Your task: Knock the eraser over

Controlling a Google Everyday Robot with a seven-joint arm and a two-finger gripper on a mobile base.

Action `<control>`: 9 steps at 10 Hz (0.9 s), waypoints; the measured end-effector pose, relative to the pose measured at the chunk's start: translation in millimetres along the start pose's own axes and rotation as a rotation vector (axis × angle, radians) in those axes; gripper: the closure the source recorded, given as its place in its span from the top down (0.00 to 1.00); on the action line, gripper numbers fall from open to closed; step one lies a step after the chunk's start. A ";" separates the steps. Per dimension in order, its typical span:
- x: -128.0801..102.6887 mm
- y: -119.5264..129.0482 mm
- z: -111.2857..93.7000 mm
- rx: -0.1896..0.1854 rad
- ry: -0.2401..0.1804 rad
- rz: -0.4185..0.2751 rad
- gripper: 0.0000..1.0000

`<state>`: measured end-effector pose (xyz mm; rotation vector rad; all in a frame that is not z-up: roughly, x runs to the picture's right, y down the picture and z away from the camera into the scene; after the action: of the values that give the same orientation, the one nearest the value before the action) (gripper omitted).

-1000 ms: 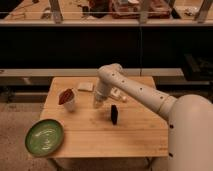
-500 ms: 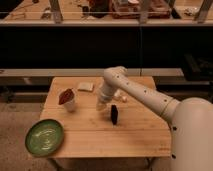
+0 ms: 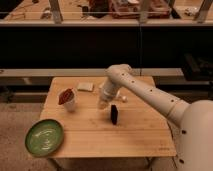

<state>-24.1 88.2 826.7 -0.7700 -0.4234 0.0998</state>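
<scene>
- A wooden table [image 3: 90,135] is seen in the middle of the scene, below a dark shelf unit.
- A white robot arm [image 3: 150,95] is extended from the near right toward the table's centre.
- A green plate [image 3: 44,137] is set on the near left corner, overhanging the edge.
- A white cup [image 3: 70,102] holding something reddish-brown is placed at the left.
- A pale flat pad [image 3: 85,86] is laid at the far edge.
- The gripper [image 3: 103,104] is held just left of and slightly beyond the eraser; its opening cannot be told.
- The eraser [image 3: 114,114], a dark slab, is stood upright near the table's centre.
</scene>
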 end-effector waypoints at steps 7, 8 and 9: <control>12.7 35.6 -14.0 -0.013 -0.069 0.046 0.21; 9.4 29.8 -14.7 -0.003 -0.081 0.053 0.21; 7.5 20.5 -16.5 0.011 -0.091 0.061 0.21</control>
<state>-9.3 93.9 804.4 -0.7701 -0.4852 0.1946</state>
